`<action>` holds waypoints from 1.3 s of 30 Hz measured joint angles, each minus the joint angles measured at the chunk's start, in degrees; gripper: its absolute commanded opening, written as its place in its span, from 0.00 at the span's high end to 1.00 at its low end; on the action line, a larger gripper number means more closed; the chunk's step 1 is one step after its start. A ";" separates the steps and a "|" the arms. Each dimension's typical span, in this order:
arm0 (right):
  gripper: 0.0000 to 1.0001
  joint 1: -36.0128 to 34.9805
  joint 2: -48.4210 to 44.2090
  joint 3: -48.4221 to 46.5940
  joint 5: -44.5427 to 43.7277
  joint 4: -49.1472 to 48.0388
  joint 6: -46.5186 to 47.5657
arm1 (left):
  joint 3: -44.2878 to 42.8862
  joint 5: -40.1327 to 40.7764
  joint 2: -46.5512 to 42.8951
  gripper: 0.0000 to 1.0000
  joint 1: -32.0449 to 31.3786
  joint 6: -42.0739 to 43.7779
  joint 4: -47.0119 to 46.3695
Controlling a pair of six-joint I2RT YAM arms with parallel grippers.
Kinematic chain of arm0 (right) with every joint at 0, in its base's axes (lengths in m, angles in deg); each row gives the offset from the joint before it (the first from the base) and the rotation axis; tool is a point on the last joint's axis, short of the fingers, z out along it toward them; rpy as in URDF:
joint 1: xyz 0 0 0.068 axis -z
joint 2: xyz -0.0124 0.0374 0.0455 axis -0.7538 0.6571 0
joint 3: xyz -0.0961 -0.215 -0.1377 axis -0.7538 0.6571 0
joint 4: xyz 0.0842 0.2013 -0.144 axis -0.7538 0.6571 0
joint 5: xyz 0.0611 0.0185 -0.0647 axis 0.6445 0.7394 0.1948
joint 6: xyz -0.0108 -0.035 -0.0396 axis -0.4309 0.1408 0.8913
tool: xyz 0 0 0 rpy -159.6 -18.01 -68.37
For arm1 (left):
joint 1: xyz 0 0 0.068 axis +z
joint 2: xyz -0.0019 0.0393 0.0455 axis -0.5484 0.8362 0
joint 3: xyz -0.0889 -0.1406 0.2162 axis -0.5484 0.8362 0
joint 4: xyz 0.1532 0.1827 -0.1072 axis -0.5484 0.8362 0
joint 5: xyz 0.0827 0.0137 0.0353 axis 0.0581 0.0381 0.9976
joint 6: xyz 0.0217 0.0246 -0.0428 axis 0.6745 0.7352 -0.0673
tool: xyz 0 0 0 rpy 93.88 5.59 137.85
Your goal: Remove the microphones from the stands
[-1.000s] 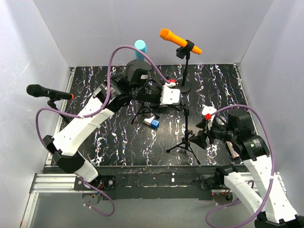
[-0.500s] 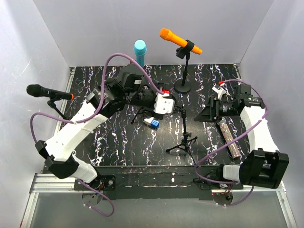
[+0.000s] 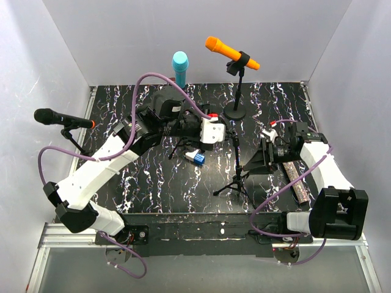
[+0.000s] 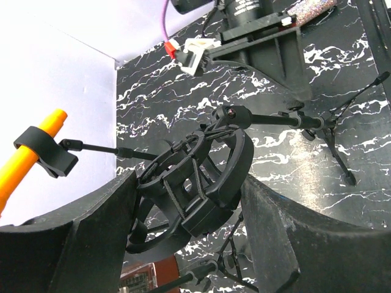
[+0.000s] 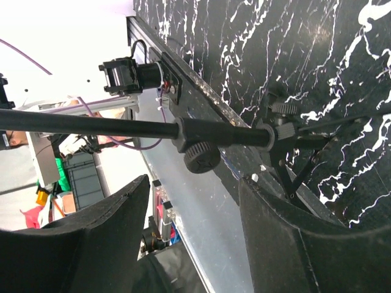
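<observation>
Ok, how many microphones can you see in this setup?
4: an orange microphone clipped on the far stand, a teal microphone behind the left arm, a black microphone at the left wall, and a glittery microphone lying beside the right arm. Others may be hidden.

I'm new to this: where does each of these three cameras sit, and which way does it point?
Top external: high behind the arm bases, looking down on the table; the left arm and right arm show.
Left wrist: on the left arm, facing past its own fingers at the shock mount.
Right wrist: on the right arm, facing past its fingers at the tripod stand.
Shared: both wrist views show that stand.
</observation>
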 measured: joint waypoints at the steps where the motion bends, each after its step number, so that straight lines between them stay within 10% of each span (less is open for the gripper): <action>1: 0.34 -0.17 0.00 0.79 -0.28 -0.20 -0.46 | 0.24 0.24 0.00 0.51 0.00 -0.39 -0.55; 18: 0.57 -0.35 5.07 2.05 4.76 -5.99 -1.73 | 1.16 0.94 -0.04 0.51 0.00 -2.10 -2.54; 29: 0.98 -0.37 7.19 2.05 7.04 -6.99 1.92 | 1.66 1.09 -0.39 0.51 0.00 -2.10 -2.91; 39: 0.99 -5.05 1.46 1.99 3.58 -8.07 12.66 | 2.27 1.75 -1.05 0.52 0.04 -2.12 -3.06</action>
